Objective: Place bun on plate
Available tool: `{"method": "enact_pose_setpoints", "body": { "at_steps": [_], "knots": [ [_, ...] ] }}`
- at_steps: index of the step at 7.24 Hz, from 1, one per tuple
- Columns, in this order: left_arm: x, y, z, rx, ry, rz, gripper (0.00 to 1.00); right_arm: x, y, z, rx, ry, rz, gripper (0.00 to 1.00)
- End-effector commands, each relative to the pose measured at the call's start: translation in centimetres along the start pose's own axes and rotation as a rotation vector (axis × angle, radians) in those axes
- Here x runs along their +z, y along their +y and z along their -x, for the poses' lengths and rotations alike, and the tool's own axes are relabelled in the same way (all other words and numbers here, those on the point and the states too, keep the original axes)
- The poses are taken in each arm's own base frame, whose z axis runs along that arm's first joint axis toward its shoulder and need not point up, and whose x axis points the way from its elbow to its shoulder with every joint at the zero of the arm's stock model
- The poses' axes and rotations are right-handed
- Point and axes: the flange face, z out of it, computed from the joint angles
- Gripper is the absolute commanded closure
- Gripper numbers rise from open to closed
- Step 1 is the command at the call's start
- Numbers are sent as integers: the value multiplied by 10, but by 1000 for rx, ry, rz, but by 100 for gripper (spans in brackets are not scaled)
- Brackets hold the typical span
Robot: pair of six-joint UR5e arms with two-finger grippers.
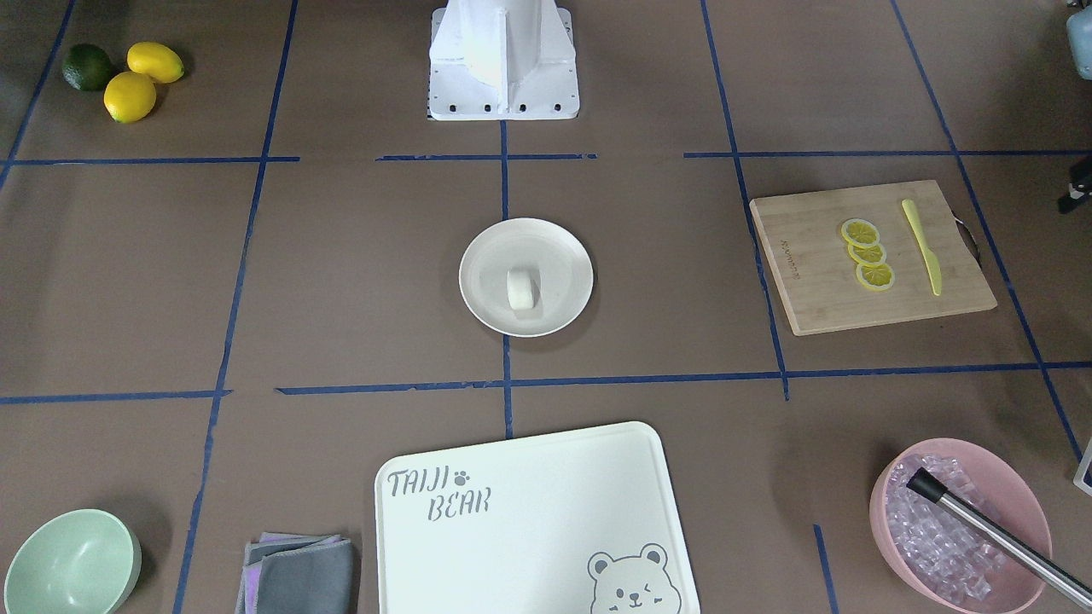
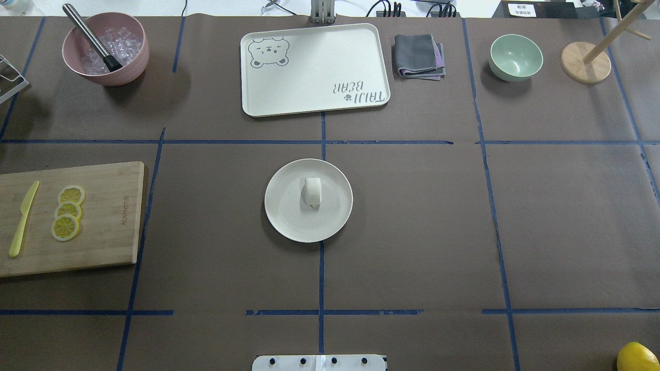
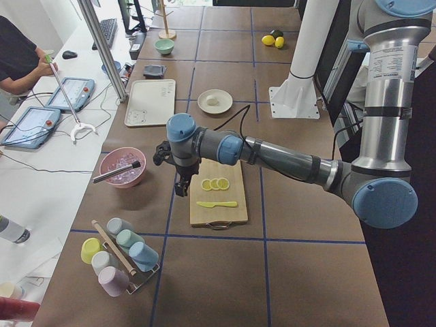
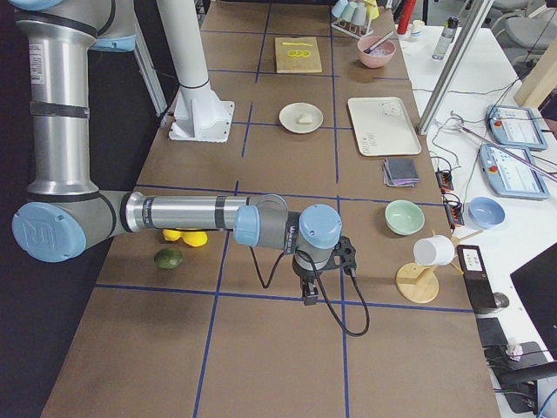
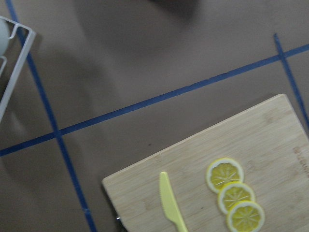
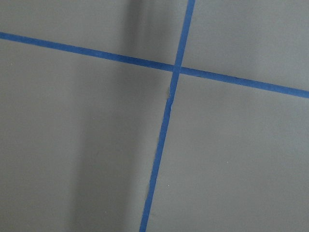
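Observation:
The small white bun (image 1: 521, 288) (image 2: 312, 191) lies in the middle of the round cream plate (image 1: 559, 256) (image 2: 286, 214) at the table's centre. From the side views the bun (image 3: 213, 101) (image 4: 302, 117) rests there with nothing touching it. My left gripper (image 3: 180, 187) hangs off to the side by the wooden cutting board (image 3: 218, 194), far from the plate. My right gripper (image 4: 309, 294) hovers over bare table at the other end. Both show only in the side views, and they are open.
A cutting board (image 2: 72, 216) carries lemon slices (image 2: 67, 212) and a yellow knife (image 2: 23, 219). At the far edge stand a pink ice bowl (image 2: 105, 49), the bear tray (image 2: 314, 69), a folded cloth (image 2: 418, 55) and a green bowl (image 2: 515, 56). Lemons and a lime (image 1: 124, 75) lie near the base.

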Motion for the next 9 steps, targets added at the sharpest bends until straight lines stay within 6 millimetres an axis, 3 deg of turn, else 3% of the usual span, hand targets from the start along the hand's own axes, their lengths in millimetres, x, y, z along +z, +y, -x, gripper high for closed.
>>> {"method": "enact_pose_setpoints", "body": {
  "at_steps": [1, 6, 9],
  "knots": [
    [11, 44, 30, -82, 13, 47, 1, 5, 6, -13, 0, -6, 9, 0],
    [5, 44, 24, -73, 11, 34, 0, 6, 8, -15, 2, -5, 8, 0],
    [3, 67, 18, -86, 11, 37, 0, 6, 6, -15, 3, -8, 6, 0]
  ]
}}
